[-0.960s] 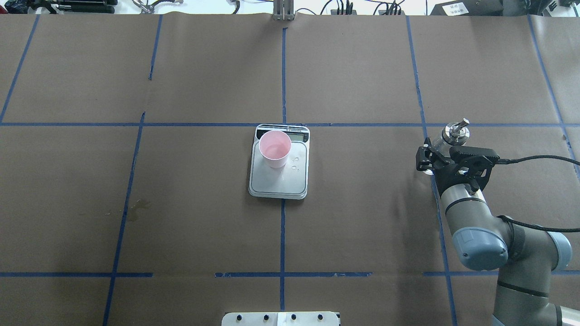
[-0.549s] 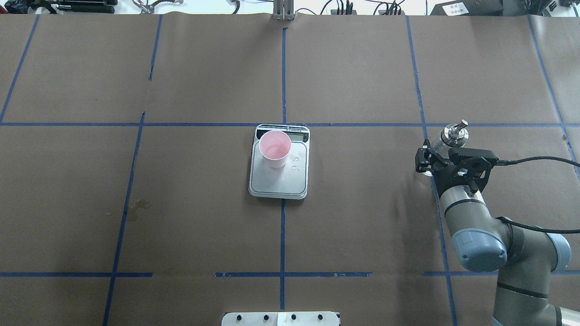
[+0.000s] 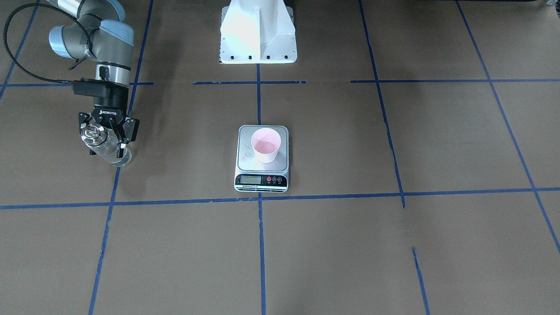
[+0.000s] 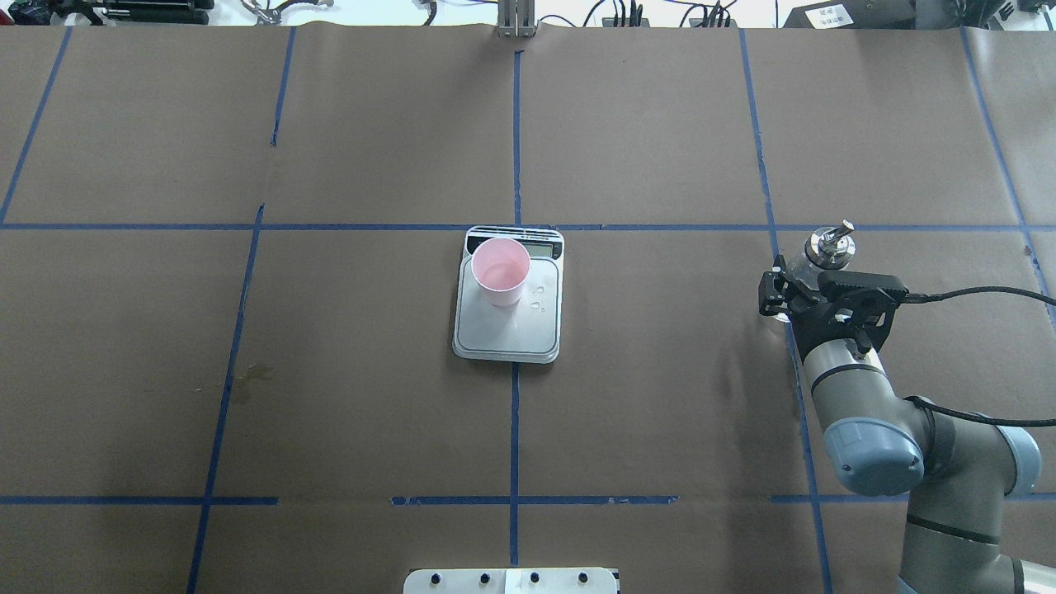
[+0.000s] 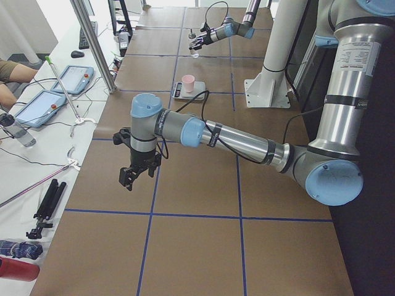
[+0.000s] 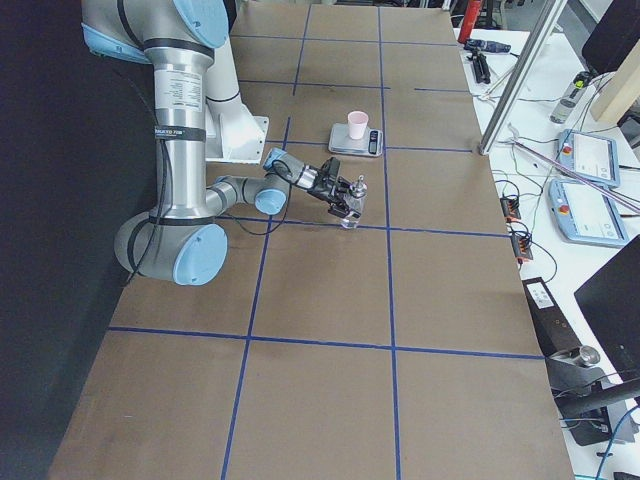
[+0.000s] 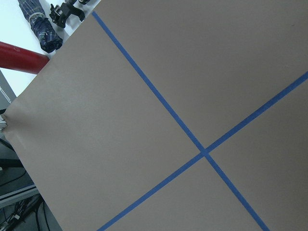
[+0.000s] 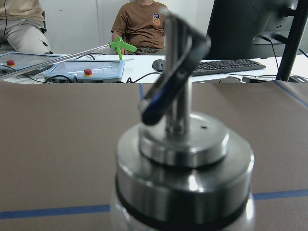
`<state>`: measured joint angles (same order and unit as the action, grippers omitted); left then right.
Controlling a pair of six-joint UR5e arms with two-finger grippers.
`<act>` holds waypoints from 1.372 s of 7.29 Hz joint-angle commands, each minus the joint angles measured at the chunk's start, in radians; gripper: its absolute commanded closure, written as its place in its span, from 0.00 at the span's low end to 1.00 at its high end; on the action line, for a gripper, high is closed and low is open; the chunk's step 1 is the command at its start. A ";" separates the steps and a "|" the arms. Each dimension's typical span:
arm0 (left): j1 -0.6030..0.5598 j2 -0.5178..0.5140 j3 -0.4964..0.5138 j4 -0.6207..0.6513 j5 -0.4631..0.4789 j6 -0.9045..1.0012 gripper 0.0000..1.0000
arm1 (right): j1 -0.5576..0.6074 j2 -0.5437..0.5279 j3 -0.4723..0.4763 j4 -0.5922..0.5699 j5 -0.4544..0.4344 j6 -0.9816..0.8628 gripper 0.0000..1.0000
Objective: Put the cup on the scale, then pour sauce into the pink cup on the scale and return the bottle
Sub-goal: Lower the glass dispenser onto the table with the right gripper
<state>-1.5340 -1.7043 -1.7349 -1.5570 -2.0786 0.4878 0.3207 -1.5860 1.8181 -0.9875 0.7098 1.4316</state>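
Observation:
The pink cup (image 4: 501, 270) (image 3: 265, 147) stands upright on the scale (image 4: 507, 332) (image 3: 280, 163), on the platform's half nearest the display strip. Small drops lie on the platform beside it. Far to the robot's right, my right gripper (image 4: 790, 290) (image 3: 107, 132) is shut on the clear bottle (image 4: 827, 246) (image 3: 106, 148), which is upright with its base at or just above the table. Its silver pourer top (image 8: 183, 144) fills the right wrist view. My left gripper (image 5: 133, 176) hangs over the table's left end; it is open.
The robot's white pedestal (image 3: 258, 30) stands at the table's near-robot edge. A faint stain (image 4: 252, 379) marks the brown paper left of the scale. Beyond the far edge are seated people (image 8: 144, 24), tablets (image 6: 590, 160) and cables.
The right gripper and the bottle have shifted very slightly, downward in the overhead view. The cup and scale have not moved.

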 commanded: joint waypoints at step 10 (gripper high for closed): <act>-0.009 -0.002 -0.012 0.003 0.002 0.000 0.00 | -0.070 -0.003 0.029 0.001 -0.016 0.016 0.00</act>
<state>-1.5385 -1.7058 -1.7469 -1.5539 -2.0781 0.4878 0.2748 -1.5866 1.8408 -0.9860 0.7010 1.4368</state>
